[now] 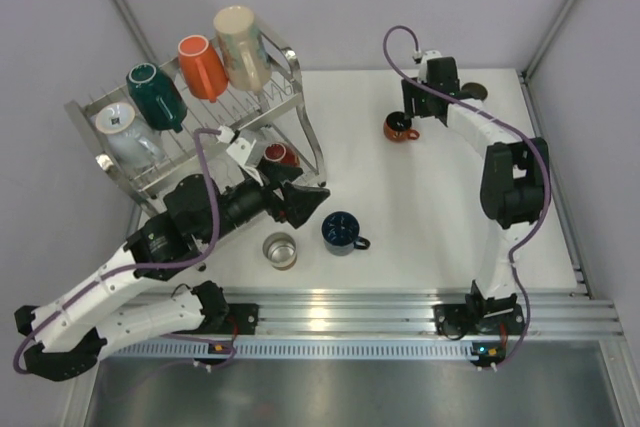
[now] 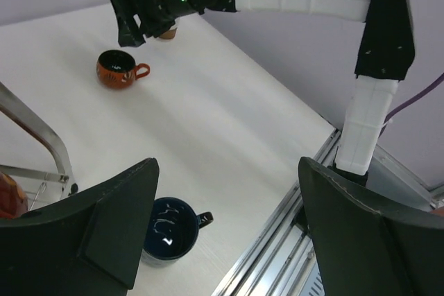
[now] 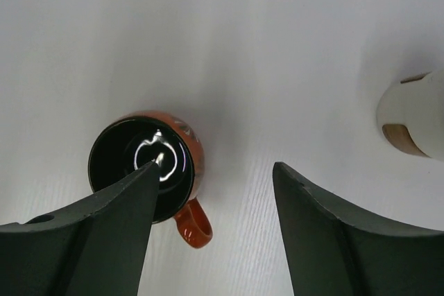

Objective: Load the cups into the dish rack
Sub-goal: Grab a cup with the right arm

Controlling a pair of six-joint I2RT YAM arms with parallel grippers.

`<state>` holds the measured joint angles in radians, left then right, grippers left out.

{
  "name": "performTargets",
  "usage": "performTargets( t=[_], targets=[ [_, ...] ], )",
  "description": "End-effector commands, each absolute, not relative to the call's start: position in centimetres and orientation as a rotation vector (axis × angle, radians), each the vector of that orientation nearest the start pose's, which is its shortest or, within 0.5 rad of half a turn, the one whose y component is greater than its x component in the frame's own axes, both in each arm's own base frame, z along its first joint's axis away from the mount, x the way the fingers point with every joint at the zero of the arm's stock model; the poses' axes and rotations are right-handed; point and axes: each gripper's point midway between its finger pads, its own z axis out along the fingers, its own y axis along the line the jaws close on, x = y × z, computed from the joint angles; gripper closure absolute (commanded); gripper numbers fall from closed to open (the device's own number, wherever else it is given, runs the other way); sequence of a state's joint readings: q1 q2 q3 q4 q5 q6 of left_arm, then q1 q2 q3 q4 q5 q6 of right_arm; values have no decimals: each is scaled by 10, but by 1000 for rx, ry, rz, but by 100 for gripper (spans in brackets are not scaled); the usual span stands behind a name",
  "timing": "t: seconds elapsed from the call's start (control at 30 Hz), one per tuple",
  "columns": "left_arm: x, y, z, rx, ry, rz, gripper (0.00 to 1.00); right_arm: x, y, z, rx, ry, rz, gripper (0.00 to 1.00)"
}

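Right now the small orange-brown mug [image 3: 142, 164] stands upright, mouth up, on the far right of the bench [image 3: 277, 32], well apart from the dish rack [image 1: 290, 97]. Its handle [image 3: 194, 225] sticks out toward the gap between my fingers. My right pincer [image 3: 215, 171] hangs directly above it with the jaws apart and nothing clamped. One finger sits over the mug's dark mouth, and the other is off on the handle side, over bare bench. So the mug lies off centre, toward one finger, and I judge the grip will have to take either the rim wall or a small sideways shift first. A pale cup [image 3: 416, 112] sits nearby, clear of both fingers. My right arm is plainly the nearer one. My left pincer [image 2: 229, 171] is well away by the rack, jaws wide and empty, above the navy mug [image 2: 166, 230], with a steel tumbler [image 1: 280, 250] beside it. On the rack's top tier sit the pale blue cup [image 1: 125, 132], teal cup [image 1: 155, 95], orange cup [image 1: 203, 67] and beige cup [image 1: 240, 47], with a red cup [image 1: 280, 155] below them.
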<state>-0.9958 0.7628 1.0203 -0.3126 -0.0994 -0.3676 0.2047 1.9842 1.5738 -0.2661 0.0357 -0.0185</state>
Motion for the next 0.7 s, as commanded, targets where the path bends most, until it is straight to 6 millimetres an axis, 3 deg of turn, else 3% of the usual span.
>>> performTargets(
  t=[0.0,0.13,0.43,0.53,0.6,0.67],
  targets=[
    [162,-253,388,483,1530,-994,13,552,103,133,-303,2204,47,33],
    [157,-258,386,521,1530,-1010,15,557,112,112,-346,2234,88,37],
    [149,-270,377,591,1548,-1064,19,552,135,79,-373,2299,249,56],
    [151,-269,376,573,1558,-1053,22,547,137,76,-337,2315,288,70],
    [155,-267,373,555,1591,-1033,23,541,135,73,-277,2326,313,88],
    [155,-270,371,555,1610,-1037,23,540,137,92,-184,2288,398,100]
  ],
)
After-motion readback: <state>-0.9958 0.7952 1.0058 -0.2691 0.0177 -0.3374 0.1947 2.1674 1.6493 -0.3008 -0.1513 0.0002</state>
